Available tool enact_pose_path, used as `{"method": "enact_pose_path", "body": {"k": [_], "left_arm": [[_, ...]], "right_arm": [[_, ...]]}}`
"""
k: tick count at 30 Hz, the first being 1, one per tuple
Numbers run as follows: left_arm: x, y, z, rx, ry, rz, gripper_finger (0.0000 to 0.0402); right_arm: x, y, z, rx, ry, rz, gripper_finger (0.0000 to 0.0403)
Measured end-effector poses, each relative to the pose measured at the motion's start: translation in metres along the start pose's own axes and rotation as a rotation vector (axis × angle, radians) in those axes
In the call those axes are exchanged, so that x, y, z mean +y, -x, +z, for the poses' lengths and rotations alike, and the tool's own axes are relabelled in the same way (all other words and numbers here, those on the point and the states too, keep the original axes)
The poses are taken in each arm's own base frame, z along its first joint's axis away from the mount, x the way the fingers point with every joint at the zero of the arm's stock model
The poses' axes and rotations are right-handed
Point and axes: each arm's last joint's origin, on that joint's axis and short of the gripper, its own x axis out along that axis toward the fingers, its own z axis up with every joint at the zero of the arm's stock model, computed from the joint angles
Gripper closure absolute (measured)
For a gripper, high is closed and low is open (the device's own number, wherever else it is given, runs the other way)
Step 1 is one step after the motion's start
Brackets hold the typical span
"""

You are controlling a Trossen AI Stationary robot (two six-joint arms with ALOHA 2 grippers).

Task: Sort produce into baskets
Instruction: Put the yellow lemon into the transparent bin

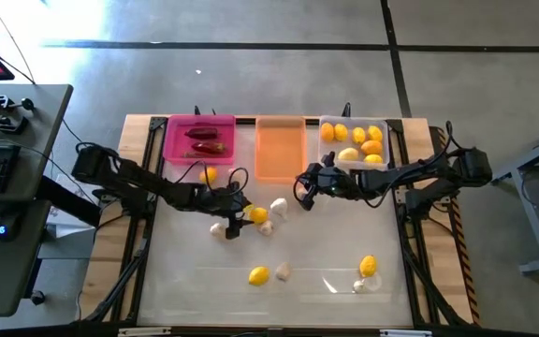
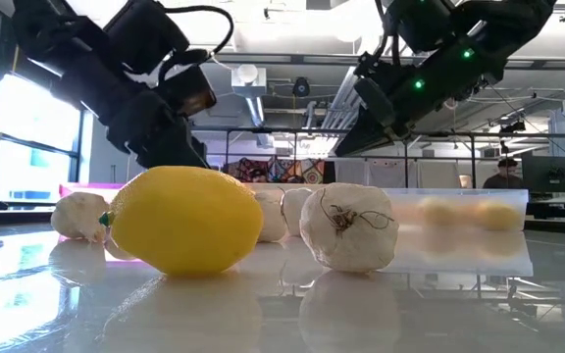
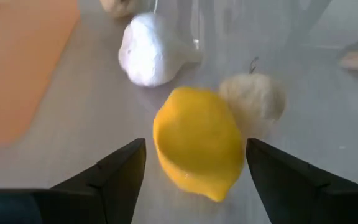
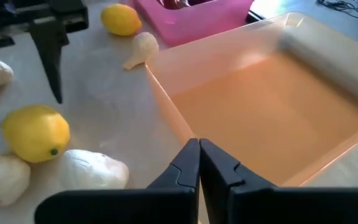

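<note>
My left gripper (image 1: pixel 243 217) is open low over the table's middle, its fingers standing on either side of a yellow lemon (image 3: pixel 197 140) without plainly touching it. A white garlic bulb (image 3: pixel 151 50) and a tan one (image 3: pixel 253 99) lie just beyond the lemon. My right gripper (image 4: pixel 199 155) is shut and empty above the near edge of the orange basket (image 1: pixel 280 148). The pink basket (image 1: pixel 199 138) holds dark red chili peppers. The clear basket (image 1: pixel 352 142) holds several lemons.
Loose on the table are a lemon (image 1: pixel 209 174) near the pink basket, a lemon (image 1: pixel 258 275) and a garlic bulb (image 1: pixel 283 271) near the front, a lemon (image 1: pixel 368 266) beside a clear plastic scrap (image 1: pixel 368 284), and a garlic bulb (image 1: pixel 218 228) by my left gripper.
</note>
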Motion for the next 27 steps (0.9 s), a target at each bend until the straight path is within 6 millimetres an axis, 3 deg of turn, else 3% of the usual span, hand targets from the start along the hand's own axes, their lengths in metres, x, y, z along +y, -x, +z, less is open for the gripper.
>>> {"method": "enact_pose_path", "body": {"k": [9,21,27], "left_arm": [[-0.0034,-0.0060,-0.0063,0.027,-0.046,0.008,0.0142],[0.0028,-0.0067,-0.0009,-0.022,-0.052,0.021,0.0235],[0.0034,-0.0070,0.0009,-0.025,-0.011,0.011,0.0232]], "right_arm": [[0.0013,0.0004,-0.0001,-0.002,0.026,0.004,0.0402],[0.0033,0.0005,-0.0002,0.005,0.138,0.074,0.0402],[0.0028,0.0002,0.0000,0.005,0.137,0.075,0.0402]]}}
